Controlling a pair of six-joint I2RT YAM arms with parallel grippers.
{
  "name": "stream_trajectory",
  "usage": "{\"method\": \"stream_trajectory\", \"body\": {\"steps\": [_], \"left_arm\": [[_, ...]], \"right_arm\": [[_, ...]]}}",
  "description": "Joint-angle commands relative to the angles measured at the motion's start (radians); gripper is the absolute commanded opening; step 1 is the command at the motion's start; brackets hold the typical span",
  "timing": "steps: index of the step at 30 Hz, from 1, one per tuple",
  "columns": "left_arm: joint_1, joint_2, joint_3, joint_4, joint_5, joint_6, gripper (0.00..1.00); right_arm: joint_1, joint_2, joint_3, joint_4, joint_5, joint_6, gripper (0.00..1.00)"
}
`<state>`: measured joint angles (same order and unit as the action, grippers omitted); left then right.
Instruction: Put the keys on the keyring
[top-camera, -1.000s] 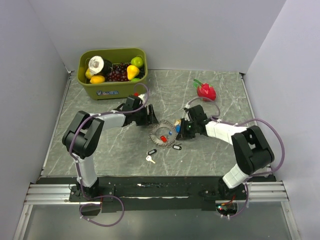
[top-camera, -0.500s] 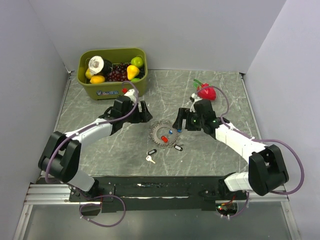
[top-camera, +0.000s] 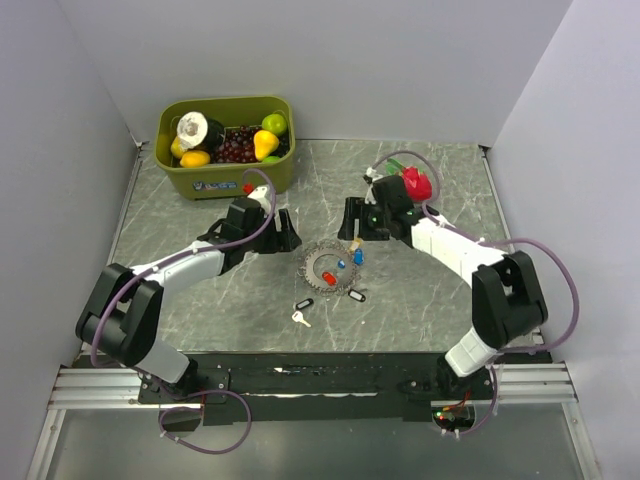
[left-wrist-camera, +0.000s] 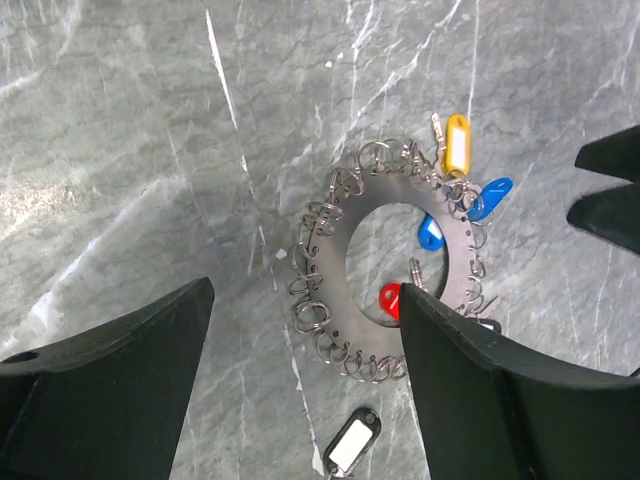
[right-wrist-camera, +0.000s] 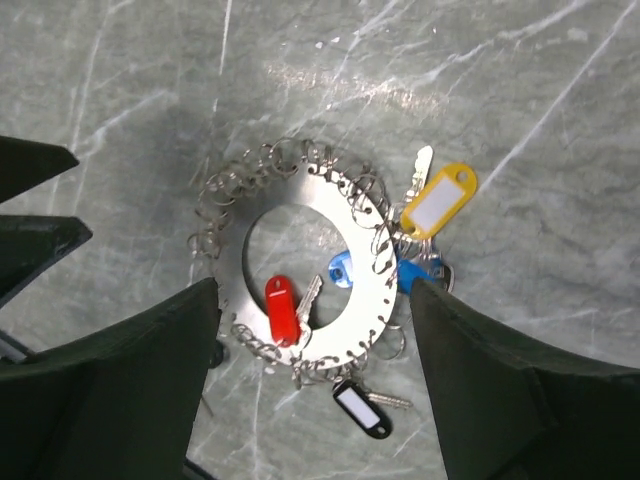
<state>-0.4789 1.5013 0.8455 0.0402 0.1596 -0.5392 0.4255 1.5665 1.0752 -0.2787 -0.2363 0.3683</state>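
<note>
Left pincer (top-camera: 290, 230) jaws wide apart, empty, left of keyring (top-camera: 312, 268) mid-bench (top-camera: 450, 180). Right pincer (top-camera: 348, 220) also apart, empty, just beyond it. Red key (right-wrist-camera: 281, 308) lies across the ring; blue keys (right-wrist-camera: 345, 270) and yellow tag (right-wrist-camera: 438, 200) at its right edge. Black key (top-camera: 304, 304) and pale key (top-camera: 300, 319) lie loose, near side.

The top camera looks down from high behind on the whole table (top-camera: 200, 300). Each wrist camera hangs close above the keyring (left-wrist-camera: 328, 260), facing down, from opposite sides. All three views share that keyring.
</note>
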Motion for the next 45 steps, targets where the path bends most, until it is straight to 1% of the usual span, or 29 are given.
{"method": "stream_trajectory", "body": {"steps": [1, 3, 7, 12, 15, 18, 20, 22, 27, 34, 38, 41, 45], "left_arm": [[0.003, 0.01, 0.015, 0.001, -0.011, -0.002, 0.81], [0.003, 0.013, 0.018, -0.008, -0.022, 0.004, 0.81], [0.003, 0.016, 0.015, -0.014, -0.026, 0.007, 0.81], [0.003, 0.031, 0.009, -0.016, -0.022, 0.005, 0.8], [0.003, 0.034, 0.009, -0.022, -0.019, 0.008, 0.8], [0.002, 0.042, 0.013, -0.036, -0.029, 0.013, 0.8], [0.002, 0.054, 0.026, -0.037, -0.034, 0.019, 0.8], [0.0, 0.068, 0.036, -0.072, -0.037, 0.025, 0.8], [-0.017, 0.14, 0.086, -0.097, -0.045, 0.027, 0.79], [-0.046, 0.208, 0.127, -0.109, -0.045, 0.027, 0.78], [-0.052, 0.238, 0.142, -0.109, -0.032, 0.025, 0.78], [-0.055, 0.249, 0.147, -0.109, -0.029, 0.024, 0.77], [-0.058, 0.249, 0.141, -0.108, -0.028, 0.025, 0.77]], "right_arm": [[0.035, 0.055, 0.11, -0.091, 0.061, -0.035, 0.74], [0.064, 0.081, 0.133, -0.12, 0.113, -0.043, 0.66], [0.104, 0.139, 0.219, -0.171, 0.184, -0.071, 0.58], [0.116, 0.248, 0.305, -0.24, 0.218, -0.08, 0.47], [0.117, 0.271, 0.342, -0.269, 0.21, -0.089, 0.43], [0.116, 0.233, 0.307, -0.266, 0.209, -0.092, 0.42], [0.117, 0.202, 0.246, -0.252, 0.206, -0.095, 0.42], [0.117, 0.152, 0.179, -0.246, 0.198, -0.094, 0.42], [0.117, 0.049, 0.051, -0.22, 0.178, -0.083, 0.42], [0.116, 0.026, -0.044, -0.208, 0.164, -0.083, 0.41], [0.117, 0.033, -0.076, -0.175, 0.101, -0.068, 0.4], [0.116, 0.044, -0.103, -0.149, 0.081, -0.049, 0.38], [0.113, 0.059, -0.133, -0.097, 0.032, -0.031, 0.34]]}}
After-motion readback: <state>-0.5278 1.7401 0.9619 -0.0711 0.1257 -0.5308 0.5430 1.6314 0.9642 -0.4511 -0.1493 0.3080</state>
